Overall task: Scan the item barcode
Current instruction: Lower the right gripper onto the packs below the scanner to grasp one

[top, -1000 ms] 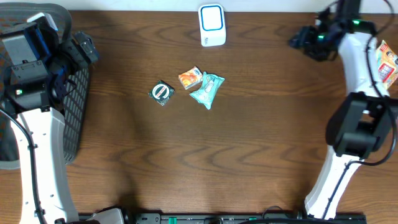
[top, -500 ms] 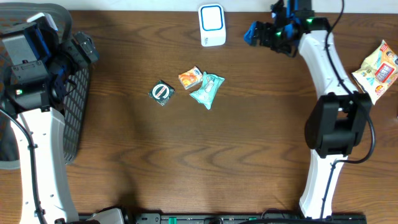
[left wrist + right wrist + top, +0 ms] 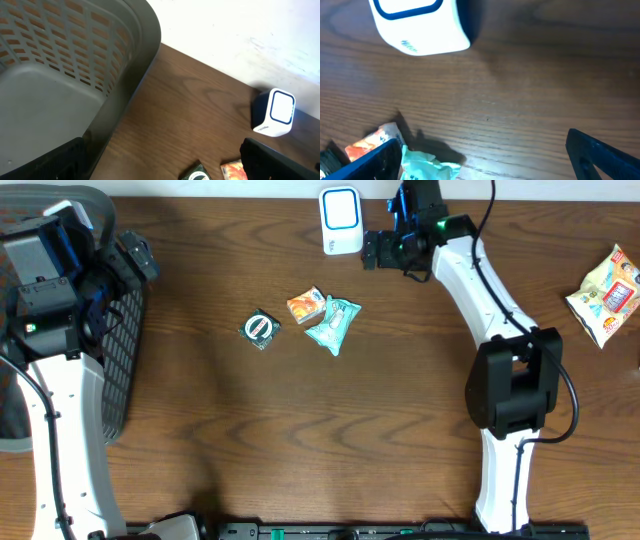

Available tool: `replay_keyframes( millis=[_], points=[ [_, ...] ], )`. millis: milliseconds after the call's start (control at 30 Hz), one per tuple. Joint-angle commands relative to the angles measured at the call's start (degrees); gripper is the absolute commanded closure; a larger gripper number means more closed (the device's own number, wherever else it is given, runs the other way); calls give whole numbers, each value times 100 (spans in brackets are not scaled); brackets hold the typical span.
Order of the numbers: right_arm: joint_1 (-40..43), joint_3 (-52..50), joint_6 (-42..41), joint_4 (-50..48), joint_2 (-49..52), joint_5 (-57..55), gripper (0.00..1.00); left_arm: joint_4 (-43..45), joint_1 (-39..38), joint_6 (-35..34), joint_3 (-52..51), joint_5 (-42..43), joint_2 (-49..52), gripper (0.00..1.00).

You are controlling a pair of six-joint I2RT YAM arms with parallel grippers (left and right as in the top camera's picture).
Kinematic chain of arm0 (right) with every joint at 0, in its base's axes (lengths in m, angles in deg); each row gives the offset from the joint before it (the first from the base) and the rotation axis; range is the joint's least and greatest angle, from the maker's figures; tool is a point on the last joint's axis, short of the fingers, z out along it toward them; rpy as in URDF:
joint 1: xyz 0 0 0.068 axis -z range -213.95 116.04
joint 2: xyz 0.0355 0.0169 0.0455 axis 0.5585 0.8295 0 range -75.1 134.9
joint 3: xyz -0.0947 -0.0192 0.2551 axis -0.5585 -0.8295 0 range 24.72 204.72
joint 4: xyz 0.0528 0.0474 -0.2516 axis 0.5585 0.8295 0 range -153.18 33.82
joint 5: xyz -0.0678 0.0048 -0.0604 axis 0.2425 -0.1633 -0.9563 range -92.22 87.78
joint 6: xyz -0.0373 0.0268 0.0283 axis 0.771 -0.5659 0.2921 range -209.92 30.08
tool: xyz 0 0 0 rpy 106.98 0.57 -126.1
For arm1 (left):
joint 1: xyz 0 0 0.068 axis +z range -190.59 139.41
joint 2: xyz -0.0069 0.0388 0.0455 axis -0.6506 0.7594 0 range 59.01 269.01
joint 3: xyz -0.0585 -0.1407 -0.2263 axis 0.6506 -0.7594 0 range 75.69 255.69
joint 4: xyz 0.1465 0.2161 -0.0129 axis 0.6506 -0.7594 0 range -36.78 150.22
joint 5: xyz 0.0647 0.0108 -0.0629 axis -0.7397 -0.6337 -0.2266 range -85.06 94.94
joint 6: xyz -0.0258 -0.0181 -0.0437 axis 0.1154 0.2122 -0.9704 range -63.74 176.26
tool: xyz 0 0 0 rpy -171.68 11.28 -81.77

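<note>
Plainly, the white scanner (image 3: 341, 220) shows a blue-rimmed face.

Setting: robotics lab bench staged as a shop checkout; wood-grain table (image 3: 300, 440) against a plain white wall (image 3: 240, 25); left arm (image 3: 65, 440) and right arm (image 3: 470, 275) mounted at its near edge; white barcode scanner (image 3: 341, 220) at far edge; grey mesh basket (image 3: 125, 370) at left edge; sealed orange packet (image 3: 306, 305) and teal packet (image 3: 331, 325) mid-table; snack bag (image 3: 605, 295) at right edge.

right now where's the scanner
In the overhead view the scanner stands at the far edge of the table, near the middle, just left of the open right gripper and beyond the orange packet.
</note>
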Motion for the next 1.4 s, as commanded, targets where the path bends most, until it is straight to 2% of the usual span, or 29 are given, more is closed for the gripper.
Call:
replay_keyframes(
  millis=[0, 633, 933, 1367],
  points=[
    [-210, -81, 13, 2, 72, -85, 1, -107, 79, -11, 28, -387, 96, 2],
    [-1392, -116, -94, 109, 162, -39, 1, -107, 79, -11, 28, -387, 96, 2],
    [-1862, -122, -66, -422, 170, -299, 1, -107, 79, -11, 28, -387, 96, 2],
    [-2068, -365, -72, -273, 170, -538, 1, -107, 79, -11, 28, -387, 96, 2]
  ],
)
